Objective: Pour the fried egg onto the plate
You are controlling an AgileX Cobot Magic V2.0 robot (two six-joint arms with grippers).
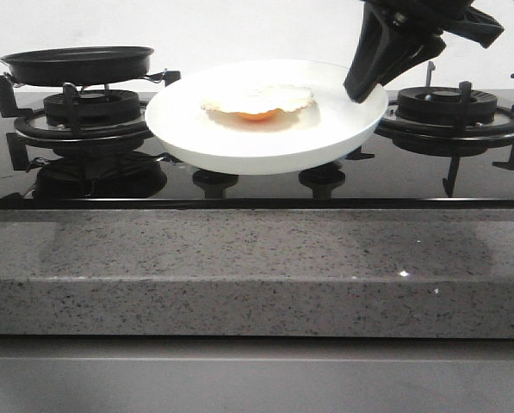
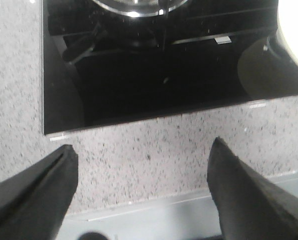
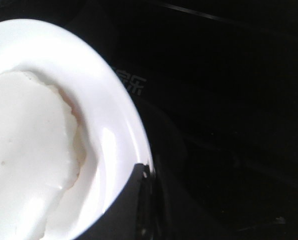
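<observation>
The white plate (image 1: 188,129) hangs a little above the black hob, between the two burners. On its middle lies the fried egg (image 1: 258,103), white with orange showing at its near edge. My right gripper (image 1: 364,86) comes down from the upper right and is shut on the plate's right rim. In the right wrist view a dark finger (image 3: 124,210) lies over the plate's rim (image 3: 114,115), beside the egg (image 3: 24,140). The left gripper (image 2: 144,145) is open over the speckled counter with nothing between its fingers. The plate's edge (image 2: 293,25) shows at that view's corner.
A black frying pan (image 1: 80,64) sits on the left burner (image 1: 84,112) and looks empty. The right burner (image 1: 450,107) is bare. Two hob knobs (image 1: 215,181) lie under the plate. A grey stone counter edge (image 1: 257,267) runs along the front.
</observation>
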